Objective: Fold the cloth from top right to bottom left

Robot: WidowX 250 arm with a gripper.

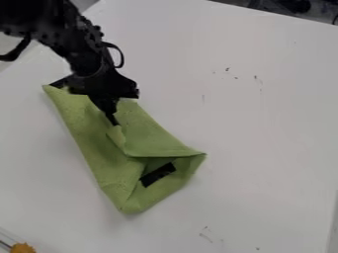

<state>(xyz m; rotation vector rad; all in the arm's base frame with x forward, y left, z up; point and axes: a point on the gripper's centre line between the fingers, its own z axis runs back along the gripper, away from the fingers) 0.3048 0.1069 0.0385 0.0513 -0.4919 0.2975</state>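
The green cloth [148, 136] lies left of centre on the white tabletop [264, 128], a long, slanting shape running from upper left to a blunt end at lower centre. It looks partly folded: a flap [151, 133] from its upper-right side lies over the middle, its lower edge running out to the pointed right corner. Below that edge the layers stand a little apart, and a black rectangular patch [157, 174] shows in the gap.

The black gripper [113, 120] points down from the upper left, its tip at the flap's inner edge, over the middle of the cloth. Whether it is clamped on the fabric or merely touching it, I cannot tell.

I take the step in hand to be the laying-over of the top-right part: well begun, but short of the lower-left side, where a broad strip of the bottom layer is uncovered. If the flap is gripped, the next move calls for a low carry towards the bottom left, then letting go and lifting straight up. If not, it needs a fresh pinch on the top layer alone – catching both would drag the whole cloth. The loose, bunched part near the right corner may need smoothing afterwards – it could spring back open
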